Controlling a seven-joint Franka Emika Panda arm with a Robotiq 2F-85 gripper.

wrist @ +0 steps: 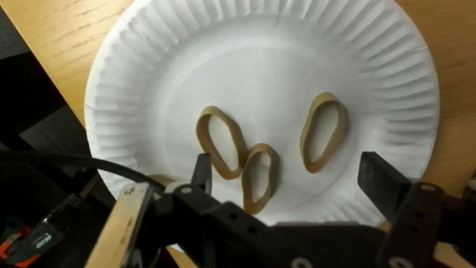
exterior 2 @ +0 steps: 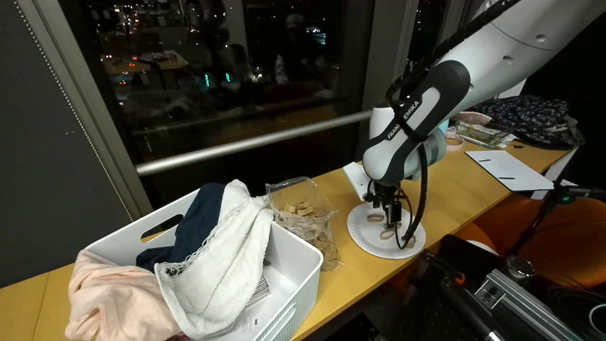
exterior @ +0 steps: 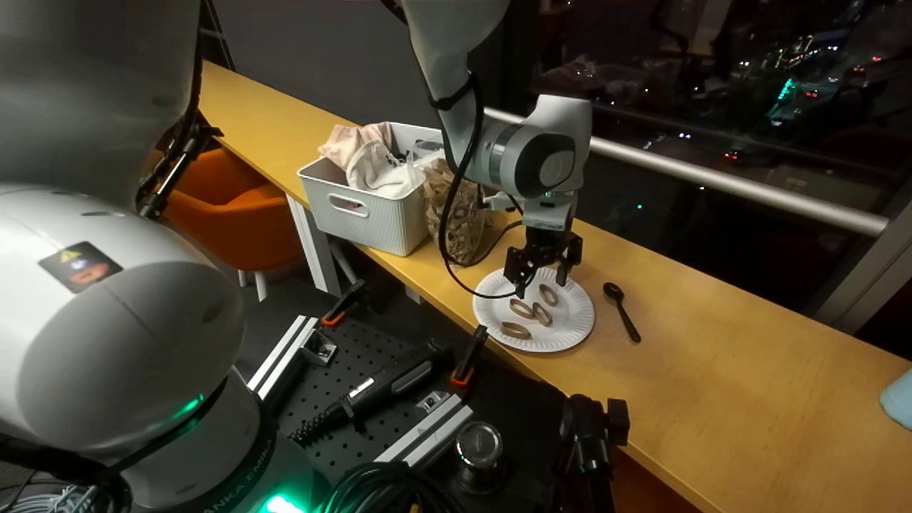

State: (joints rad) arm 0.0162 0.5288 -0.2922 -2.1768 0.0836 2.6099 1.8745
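The black two-fingered gripper [wrist: 290,175] is reaching in from the bottom of the wrist view, its jaws standing wide apart and gripping nothing. A tan oval rubber band [wrist: 273,171] is lying low in the centre of that frame, in the span between the fingertips [wrist: 202,169] and nearer the left one. A second tan band [wrist: 235,138] is touching it, sitting just above the left fingertip in the frame. A third tan band [wrist: 341,124] is resting apart, higher up, nearer the right fingertip. A fourth tan band [wrist: 161,179] is showing only as a sliver at lower left, so its outline is hard to make out there. All four are lying on a round white paper plate [wrist: 260,74], which is resting on a yellowish wooden table [exterior: 719,370]. In an exterior view, a black spoon [exterior: 621,310] is lying right of the plate, while a clear plastic bag [exterior: 467,221] is standing to its upper left, just beside a white ribbed plastic bin [exterior: 377,231].
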